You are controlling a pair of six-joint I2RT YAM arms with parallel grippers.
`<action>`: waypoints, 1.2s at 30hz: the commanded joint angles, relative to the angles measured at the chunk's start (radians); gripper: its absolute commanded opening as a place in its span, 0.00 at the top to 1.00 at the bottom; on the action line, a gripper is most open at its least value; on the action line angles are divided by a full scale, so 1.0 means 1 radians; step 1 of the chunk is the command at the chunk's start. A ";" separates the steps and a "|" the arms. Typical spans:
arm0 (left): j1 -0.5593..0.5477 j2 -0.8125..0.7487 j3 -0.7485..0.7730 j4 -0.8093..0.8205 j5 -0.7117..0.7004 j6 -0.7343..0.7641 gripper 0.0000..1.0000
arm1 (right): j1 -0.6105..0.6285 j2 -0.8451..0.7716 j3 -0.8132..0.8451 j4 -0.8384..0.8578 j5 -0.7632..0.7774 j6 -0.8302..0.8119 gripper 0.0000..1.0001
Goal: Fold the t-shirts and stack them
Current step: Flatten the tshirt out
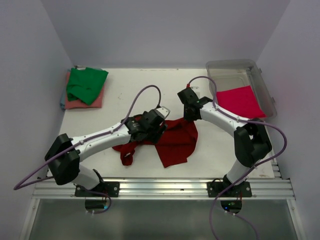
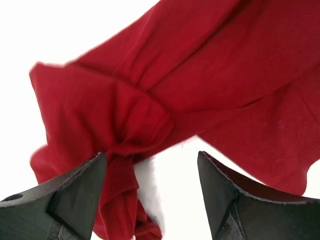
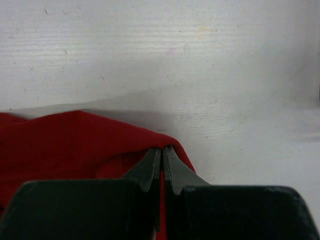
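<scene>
The large dark red t-shirt (image 1: 176,142) lies crumpled in the middle of the white table (image 1: 140,85). My left gripper (image 1: 151,131) hovers over its left part, open and empty. In the left wrist view the left gripper (image 2: 151,155) has a bunched fold of the shirt (image 2: 200,75) just beyond its fingers. My right gripper (image 1: 190,114) is shut on the shirt's upper right edge. The right wrist view shows the right gripper (image 3: 162,148) with its tips pinching the red cloth (image 3: 75,140) just above the table. A green shirt (image 1: 87,82) lies on a salmon pink one (image 1: 95,101) at the back left.
A clear plastic tub (image 1: 266,85) stands at the back right with a bright pinkish-red shirt (image 1: 240,100) lying inside it. Purple cables loop above both arms. A metal rail (image 1: 165,187) runs along the near edge.
</scene>
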 commanded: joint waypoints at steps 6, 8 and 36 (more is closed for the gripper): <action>-0.046 0.208 0.201 -0.044 -0.134 0.215 0.23 | -0.005 -0.030 0.002 0.062 -0.050 -0.008 1.00; -0.046 0.270 0.215 -0.067 -0.178 0.222 0.23 | -0.003 -0.038 -0.007 0.063 -0.056 -0.011 1.00; 0.022 -0.022 0.174 -0.095 -0.434 -0.125 1.00 | -0.103 -0.144 -0.136 0.096 -0.079 -0.026 1.00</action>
